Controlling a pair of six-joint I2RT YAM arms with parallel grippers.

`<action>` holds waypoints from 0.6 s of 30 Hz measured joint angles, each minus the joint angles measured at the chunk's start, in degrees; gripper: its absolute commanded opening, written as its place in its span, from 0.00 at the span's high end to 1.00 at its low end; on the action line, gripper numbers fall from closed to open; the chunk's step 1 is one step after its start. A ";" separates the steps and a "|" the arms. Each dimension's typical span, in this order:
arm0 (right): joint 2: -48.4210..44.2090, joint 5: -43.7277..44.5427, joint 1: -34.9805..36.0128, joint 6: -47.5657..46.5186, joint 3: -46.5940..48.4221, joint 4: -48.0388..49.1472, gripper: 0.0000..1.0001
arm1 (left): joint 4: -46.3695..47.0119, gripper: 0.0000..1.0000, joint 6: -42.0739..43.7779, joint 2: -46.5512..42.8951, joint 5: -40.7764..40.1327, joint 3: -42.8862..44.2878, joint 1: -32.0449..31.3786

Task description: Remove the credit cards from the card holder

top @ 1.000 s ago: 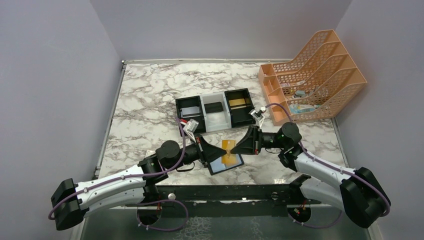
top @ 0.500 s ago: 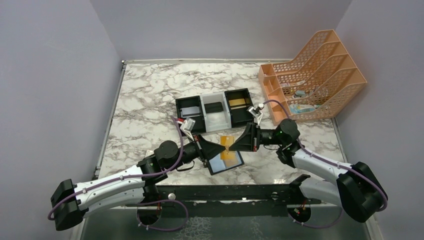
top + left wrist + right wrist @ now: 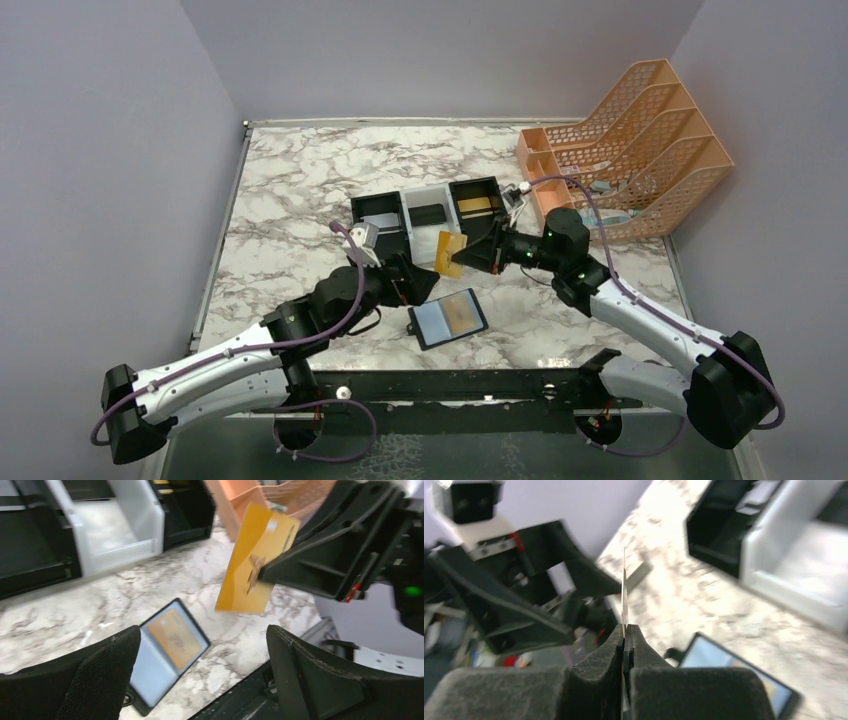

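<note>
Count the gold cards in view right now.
3: the held card in the right tool, the pocketed card in the card holder, the third card in the right black compartment of the tray. More may hide inside the holder.

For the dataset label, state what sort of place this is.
Probably a robot lab's enclosed test bench, not a real office: a marble-patterned table boxed in by plain lilac walls, a left arm and right arm bolted at its near edge, and an orange file rack.
</note>
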 measured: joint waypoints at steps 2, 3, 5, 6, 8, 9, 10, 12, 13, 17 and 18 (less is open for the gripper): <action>-0.74 6.14 0.00 -3.50 1.95 -5.07 0.99 | -4.02 0.01 -0.17 0.70 -1.99 1.60 0.02; -0.90 9.29 0.00 -5.01 2.86 -7.34 0.99 | -6.32 0.01 -0.42 1.20 -2.97 2.51 0.04; -0.61 16.39 0.00 -7.93 5.16 -12.26 0.99 | -10.32 0.01 -0.94 2.12 -4.61 4.00 0.07; 0.00 19.80 0.00 -9.33 6.56 -14.88 0.99 | -12.26 0.01 -1.20 2.45 -5.14 4.57 0.11; 2.03 26.08 0.00 -11.69 9.92 -19.37 0.99 | -15.04 0.01 -1.44 2.84 -5.70 5.14 0.33; 3.41 29.03 0.00 -12.94 11.74 -21.09 0.99 | -16.13 0.01 -1.55 2.97 -5.86 5.22 0.35; 4.92 31.82 0.00 -14.23 13.51 -22.64 0.99 | -16.90 0.01 -1.60 3.08 -5.90 5.25 0.44; 8.00 37.09 0.00 -16.39 16.65 -25.57 0.99 | -18.60 0.01 -1.60 3.52 -5.95 5.27 0.74; 9.27 38.84 -0.02 -17.31 17.68 -26.53 0.99 | -19.26 0.01 -1.55 3.85 -5.95 5.31 0.87; 13.14 43.56 -0.02 -20.33 19.61 -29.40 0.99 | -22.16 0.01 -1.38 6.10 -5.53 6.32 2.47; 14.03 44.24 -0.02 -20.85 20.00 -29.92 0.99 | -22.38 0.01 -1.38 6.67 -5.33 6.54 2.97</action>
